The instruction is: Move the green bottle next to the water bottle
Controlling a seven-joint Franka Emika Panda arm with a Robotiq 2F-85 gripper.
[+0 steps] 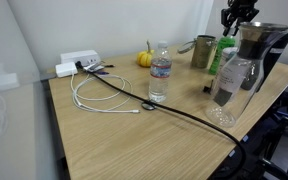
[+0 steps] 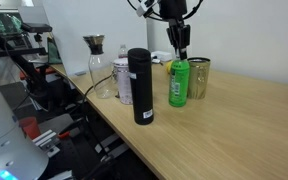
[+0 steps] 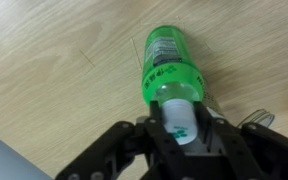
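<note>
The green bottle (image 2: 179,84) stands upright on the wooden table right beside the olive metal mug (image 2: 199,77). In an exterior view it (image 1: 220,56) shows partly behind the carafe. My gripper (image 2: 179,48) comes straight down onto its top. In the wrist view the fingers (image 3: 180,122) press both sides of the pale cap, with the green body (image 3: 167,62) below, so the gripper is shut on the bottle. The water bottle (image 1: 160,73) stands apart near the table's middle; in an exterior view it (image 2: 121,80) is partly hidden behind a white and pink can.
A glass carafe (image 1: 234,82) stands near the green bottle. A black flask (image 2: 140,86) stands at the table edge. A yellow fruit (image 1: 144,59), a white power strip (image 1: 79,63) and cables (image 1: 104,100) lie near the water bottle.
</note>
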